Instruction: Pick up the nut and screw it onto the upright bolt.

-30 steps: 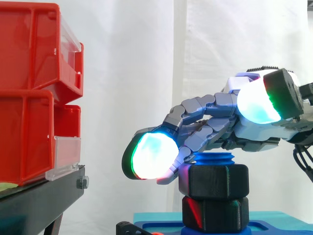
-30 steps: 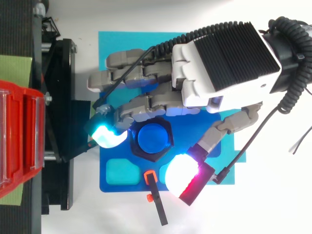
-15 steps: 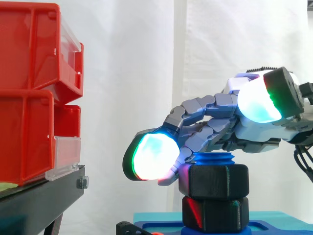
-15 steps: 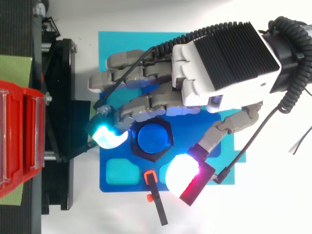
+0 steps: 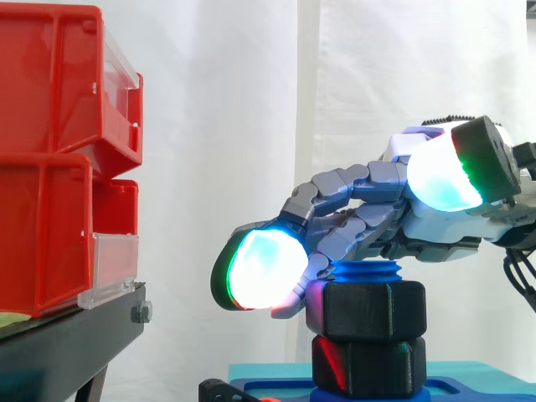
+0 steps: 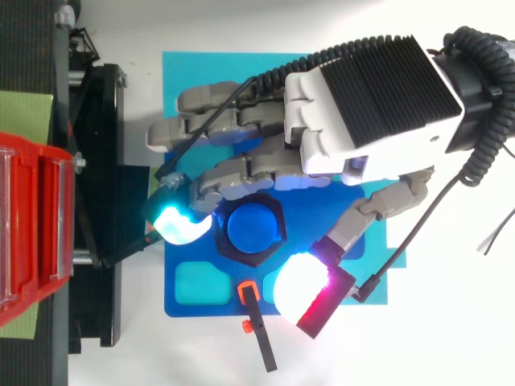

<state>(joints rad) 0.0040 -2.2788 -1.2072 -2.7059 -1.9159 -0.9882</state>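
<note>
Hand point(image 6: 362, 104) spread over upper nut point(image 5: 368, 310) on blue bolt point(image 6: 253, 227) – thumb apart (contents of red bins point(image 5: 50, 151) hidden)

Two black nuts point(image 5: 374, 311), one blue bolt point(image 5: 366, 270), one blue base point(image 6: 185, 308)

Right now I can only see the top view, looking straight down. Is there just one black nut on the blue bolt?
Observer: No. From the side there are two, stacked: the upper nut sits on the lower nut.
Operator: Does the bolt poke out the top?
Observer: Yes. A short bit of the blue bolt shows its thread above the upper nut.
Operator: And the red bin at the edge, is that one bin?
Observer: Two. The upper red bin is stacked on the lower red bin.
</note>
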